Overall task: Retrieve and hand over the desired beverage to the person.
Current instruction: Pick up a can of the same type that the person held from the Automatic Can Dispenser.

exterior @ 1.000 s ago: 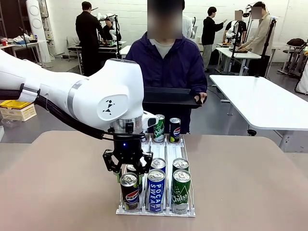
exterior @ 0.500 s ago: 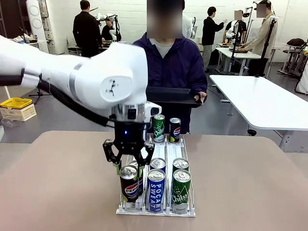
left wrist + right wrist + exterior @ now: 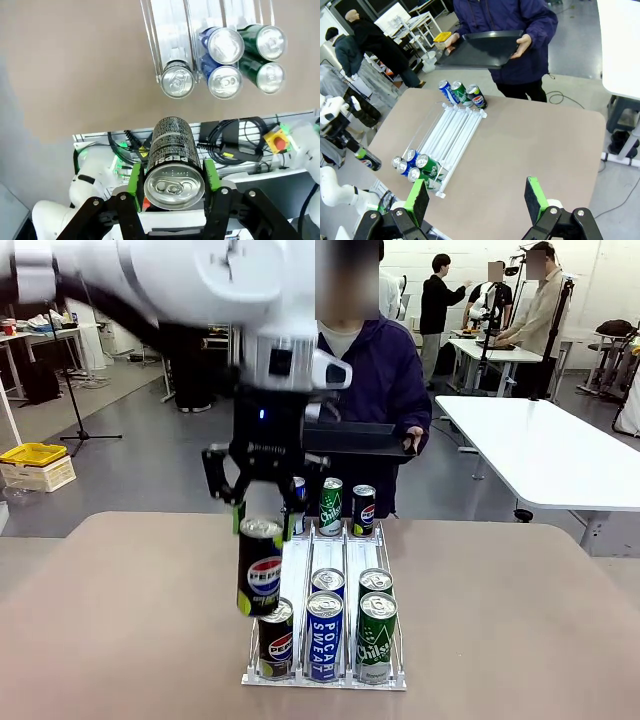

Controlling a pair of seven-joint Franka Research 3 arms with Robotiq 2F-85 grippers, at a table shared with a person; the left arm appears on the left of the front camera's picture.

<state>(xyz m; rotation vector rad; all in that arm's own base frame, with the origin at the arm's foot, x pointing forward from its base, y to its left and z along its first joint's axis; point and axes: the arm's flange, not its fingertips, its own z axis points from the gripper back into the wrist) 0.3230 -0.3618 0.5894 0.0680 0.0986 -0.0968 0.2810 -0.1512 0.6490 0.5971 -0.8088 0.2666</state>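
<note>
A yellow bin (image 3: pixel 32 454) rests on a pale box (image 3: pixel 42 477) (far left), and a white table (image 3: pixel 550 455) stands at right.

A robotics lab or test hall: a wide grey floor (image 3: pixel 130 440) with plain white work tables (image 3: pixel 540 450), people (image 3: pixel 437 300) standing at the far ones, a tripod stand (image 3: pixel 76 405), a yellow crate (image 3: pixel 32 454), and black cables (image 3: pixel 227 142) beside a yellow-boxed red stop button (image 3: pixel 278 141) past the tabletop's near edge.

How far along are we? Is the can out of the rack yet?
Done: the Pepsi can is out of the rack, hanging above its left lane. In hand: the left gripper is shut on it. Left: carry it across to the person holding a black tray at the far side and release it.
</note>
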